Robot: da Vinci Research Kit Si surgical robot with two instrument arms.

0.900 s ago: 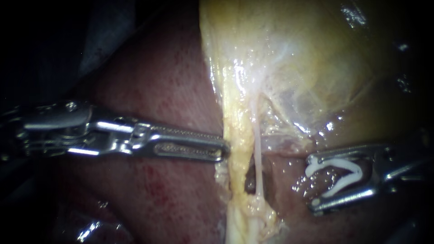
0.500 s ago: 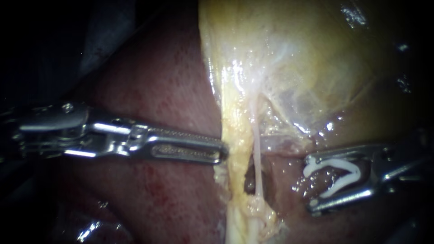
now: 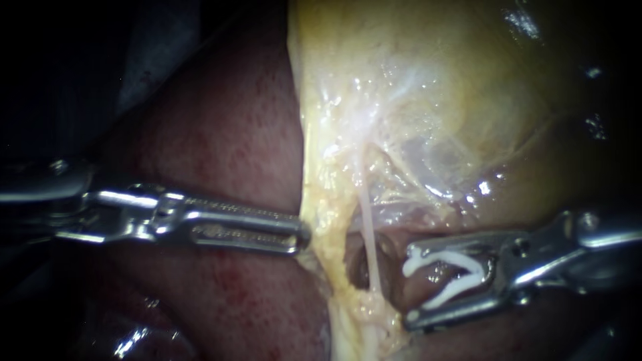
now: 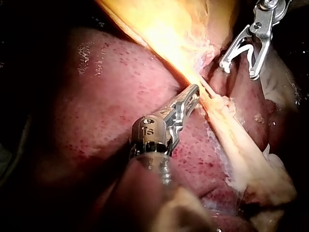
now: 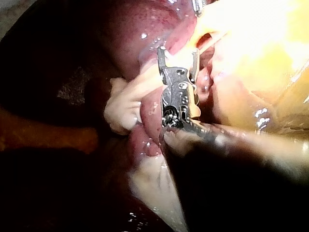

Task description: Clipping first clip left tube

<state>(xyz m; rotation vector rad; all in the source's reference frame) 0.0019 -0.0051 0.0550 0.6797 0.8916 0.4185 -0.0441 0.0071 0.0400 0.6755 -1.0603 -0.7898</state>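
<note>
dark red liver [image 3: 221, 134] — glistening — beside the pale yellow gallbladder [image 3: 435, 87].

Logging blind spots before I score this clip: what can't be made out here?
Endoscope view: yellow tissue covers the left instrument's tip; how much it holds is hidden.
Right wrist view: glare bleaches the tissue ahead of the right instrument; tube and clip cannot be picked out.
Left wrist view: the blurred shaft hides the liver under it.

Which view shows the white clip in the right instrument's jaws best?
The endoscope view: the clip shows whole, a white V held between the right instrument's jaws. The left wrist view shows it small and far off. In the right wrist view, from behind the jaws, I cannot make it out.
</note>
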